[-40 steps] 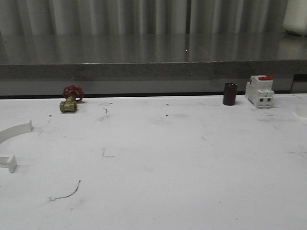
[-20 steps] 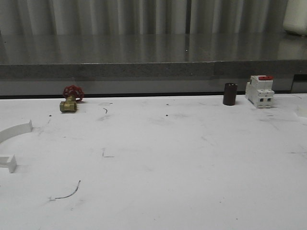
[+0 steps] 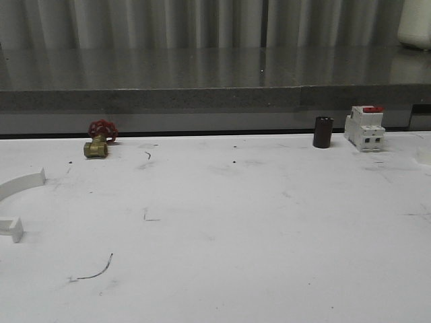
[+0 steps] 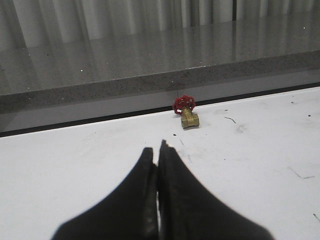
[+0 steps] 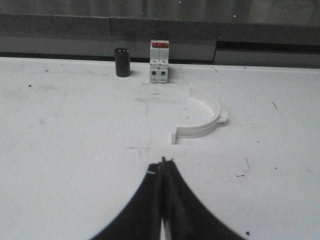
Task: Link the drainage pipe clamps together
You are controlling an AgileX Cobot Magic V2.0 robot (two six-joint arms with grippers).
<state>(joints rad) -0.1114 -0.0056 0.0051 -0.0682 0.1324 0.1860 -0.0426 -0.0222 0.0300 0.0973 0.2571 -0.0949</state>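
Nothing on the tabletop (image 3: 222, 229) has moved since the earlier frames: one drainage pipe clamp half (image 3: 17, 195) lies at the front view's 9 o'clock edge, and the other clamp half (image 5: 200, 117) lies just ahead of the breaker block (image 5: 159, 62) in the right wrist view, well apart from the first. Both the left gripper (image 4: 158, 147) and the right gripper (image 5: 162, 162) hover with fingers clenched on nothing. By my judgement the task is at its opening step, and the next move calls for each arm to release its fingers and reach toward its nearest half.
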